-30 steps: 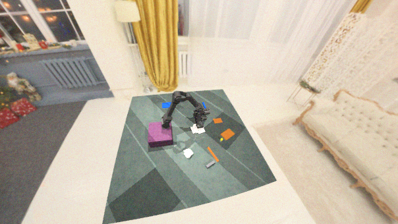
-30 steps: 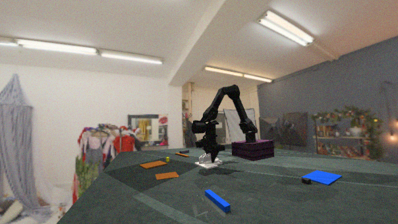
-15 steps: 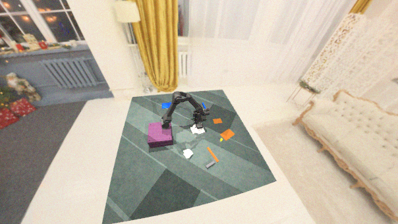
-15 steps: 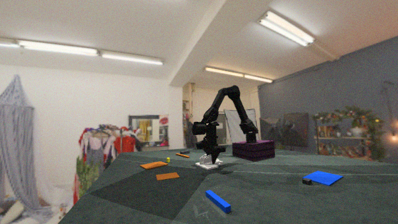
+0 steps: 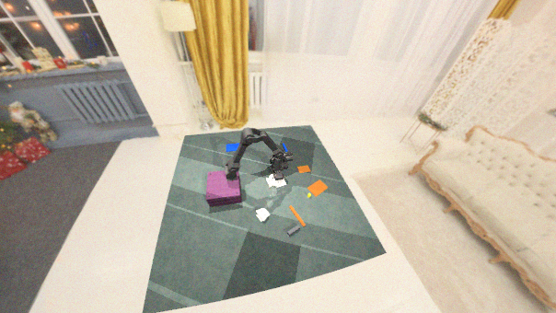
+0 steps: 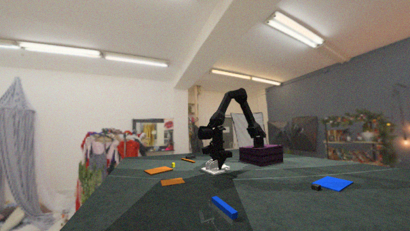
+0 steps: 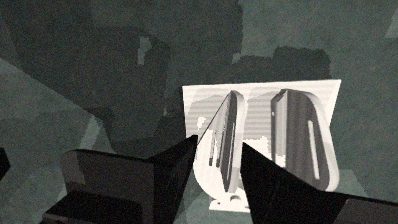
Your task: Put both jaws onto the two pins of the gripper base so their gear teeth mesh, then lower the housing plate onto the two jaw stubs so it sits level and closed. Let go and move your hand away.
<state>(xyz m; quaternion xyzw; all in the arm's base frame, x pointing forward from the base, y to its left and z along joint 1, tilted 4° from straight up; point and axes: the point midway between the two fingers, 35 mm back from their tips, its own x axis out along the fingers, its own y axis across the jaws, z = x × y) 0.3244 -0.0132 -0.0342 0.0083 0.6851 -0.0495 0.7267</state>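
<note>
The white gripper base [image 5: 282, 183] [image 6: 213, 172] [image 7: 257, 112] lies flat on the mat below the arm. Two white upright jaws stand out in the wrist view: the left jaw [image 7: 240, 125] and the right jaw [image 7: 300, 135], which is over the base's right half. My gripper [image 5: 278, 178] [image 6: 222, 167] [image 7: 217, 143] points down and is shut on the left jaw, over the base's left half. The pins and gear teeth are hidden, so I cannot tell whether the teeth mesh. A separate small white part [image 5: 262, 214], perhaps the housing plate, lies on the mat.
The arm stands on a purple box [image 5: 224, 185] [image 6: 261, 155]. Two orange plates [image 5: 318, 188] [image 6: 158, 170], a yellow piece [image 5: 309, 195] [image 6: 173, 164], an orange bar [image 5: 296, 215] and a grey block [image 5: 293, 230] lie around. A blue plate [image 6: 332, 183] and blue bar [image 6: 225, 207] lie beyond.
</note>
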